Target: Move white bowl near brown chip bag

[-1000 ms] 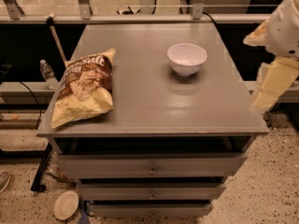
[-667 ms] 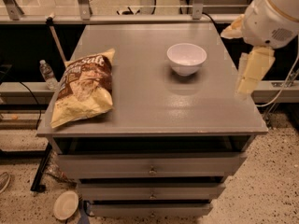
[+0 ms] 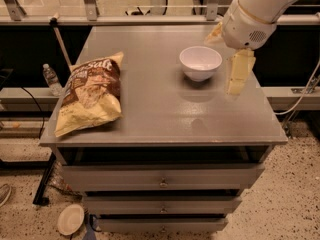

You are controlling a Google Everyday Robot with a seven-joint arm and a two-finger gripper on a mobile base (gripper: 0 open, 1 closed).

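The gripper [image 3: 239, 74] hangs between the white bowl [image 3: 200, 62] and the worktop's [image 3: 150, 109] right edge; it is open. The bowl looks light, glossy, slippery: grip its rim.

Grey table [image 3: 165, 114], white bowl [image 3: 200, 62], yellow-brown chip bag [image 3: 91, 94], cream gripper [image 3: 236, 81] beside bowl

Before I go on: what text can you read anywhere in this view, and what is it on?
"Salt": white lettering near the top of the brown chip bag.
Other print on the bag: too blurred to read.
White bowl, hand hanging just right of the bowl, drawers: no text visible.
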